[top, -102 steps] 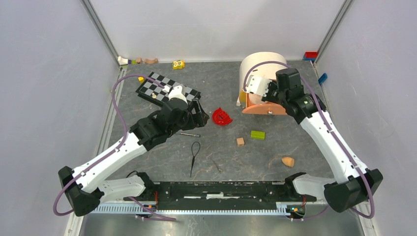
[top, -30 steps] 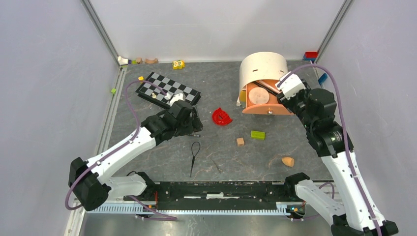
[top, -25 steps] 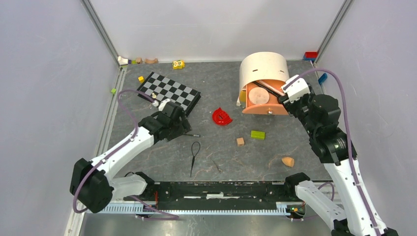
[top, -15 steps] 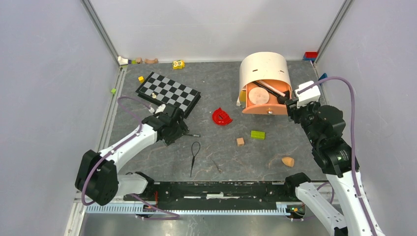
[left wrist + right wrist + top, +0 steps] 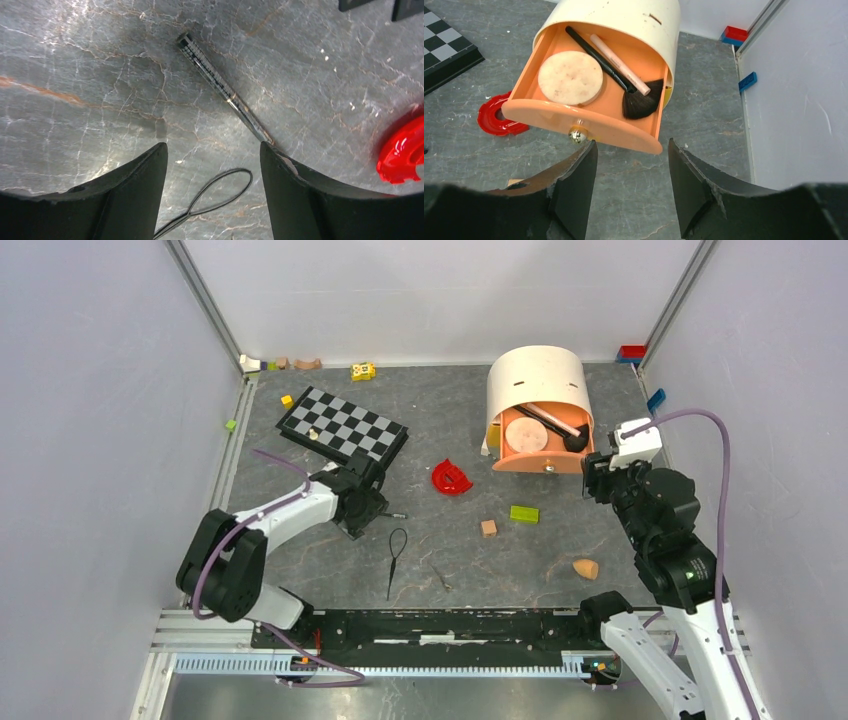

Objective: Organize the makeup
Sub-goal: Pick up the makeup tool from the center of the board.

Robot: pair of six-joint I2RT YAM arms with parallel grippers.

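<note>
Peach drawer point(image 5: 624, 136) holds brush point(image 5: 611, 75), compact point(image 5: 570, 78), stick point(image 5: 619, 65); my right gripper point(image 5: 631, 144) gapes before it, left gripper point(image 5: 212, 146) gapes well apart.

One brush point(image 5: 609, 69), one compact point(image 5: 570, 78), one pink stick point(image 5: 620, 64), one sponge point(image 5: 586, 568).

Grey marbled tabletop point(image 5: 440, 410), pale, perhaps lilac walls point(image 5: 100, 390)

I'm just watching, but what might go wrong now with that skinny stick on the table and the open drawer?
The thin stick lies flat on the table, so the open left hand may slip off it, or snag the black wire loop just beside it. The open right hand faces the drawer near its knob; a bump might shove the drawer and jostle the brush inside.
</note>
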